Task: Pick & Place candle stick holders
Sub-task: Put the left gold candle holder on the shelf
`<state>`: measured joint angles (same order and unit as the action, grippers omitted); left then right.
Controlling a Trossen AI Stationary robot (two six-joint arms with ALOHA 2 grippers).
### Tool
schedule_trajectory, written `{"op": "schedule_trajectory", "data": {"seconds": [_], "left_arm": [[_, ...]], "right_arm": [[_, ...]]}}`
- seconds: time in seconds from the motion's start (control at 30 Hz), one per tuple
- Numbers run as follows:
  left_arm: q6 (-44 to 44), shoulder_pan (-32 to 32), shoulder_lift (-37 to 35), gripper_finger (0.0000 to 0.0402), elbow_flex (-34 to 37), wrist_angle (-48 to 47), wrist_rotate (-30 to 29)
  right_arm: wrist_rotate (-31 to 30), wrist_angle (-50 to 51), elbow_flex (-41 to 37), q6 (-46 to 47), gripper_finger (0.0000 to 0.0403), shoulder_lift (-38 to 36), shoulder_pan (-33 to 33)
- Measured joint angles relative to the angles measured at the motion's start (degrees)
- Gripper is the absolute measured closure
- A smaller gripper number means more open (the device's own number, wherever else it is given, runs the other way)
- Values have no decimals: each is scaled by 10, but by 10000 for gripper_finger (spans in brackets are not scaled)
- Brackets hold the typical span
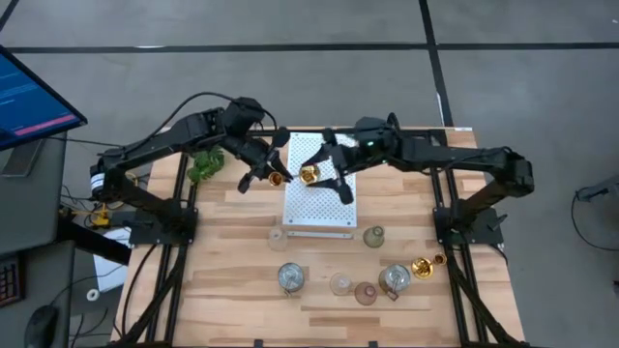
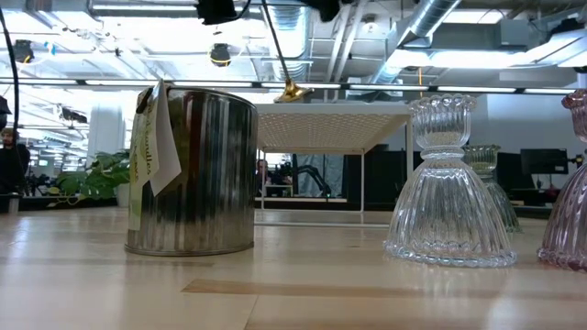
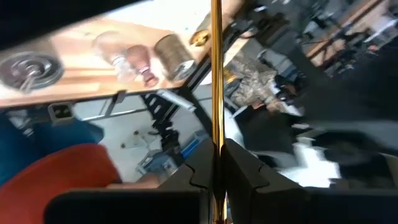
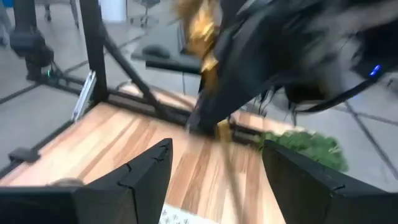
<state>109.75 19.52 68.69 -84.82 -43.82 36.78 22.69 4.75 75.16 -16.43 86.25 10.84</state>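
Gold candlestick point(image 1: 308, 175) up in the air over the white dotted board point(image 1: 319, 208), my left jaws point(image 1: 263, 166) clamped tight on its slim stem point(image 3: 216, 93). My right jaws point(image 1: 332, 162) spread wide just beside it, holding nothing. Second gold stick point(image 1: 426, 266) lies on its side on the desk point(image 1: 242, 280) near the right edge. Silvery cups point(image 1: 290, 278) and point(image 1: 395, 279), a clear cup point(image 1: 340, 284), a pinkish one point(image 1: 366, 293) and a greenish one point(image 1: 373, 236) stand in front of the board. Leafy plant point(image 1: 205, 164) under my left arm.
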Motion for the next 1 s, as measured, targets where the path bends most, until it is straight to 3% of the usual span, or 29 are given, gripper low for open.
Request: {"op": "schedule_trajectory", "data": {"seconds": [0.33, 0.73, 0.87, 1.0], "left_arm": [[-10, 11, 0, 383, 0, 13, -1], [-15, 11, 1, 382, 0, 29, -5], [-15, 11, 1, 382, 0, 32, -7], [-19, 11, 1, 382, 0, 32, -8]], "right_arm": [[-25, 15, 45, -15, 163, 39, 6], [-22, 18, 47, -20, 165, 69, -3], [-30, 18, 47, -15, 186, 67, -1], [-33, 23, 47, -16, 232, 61, 3]]}}
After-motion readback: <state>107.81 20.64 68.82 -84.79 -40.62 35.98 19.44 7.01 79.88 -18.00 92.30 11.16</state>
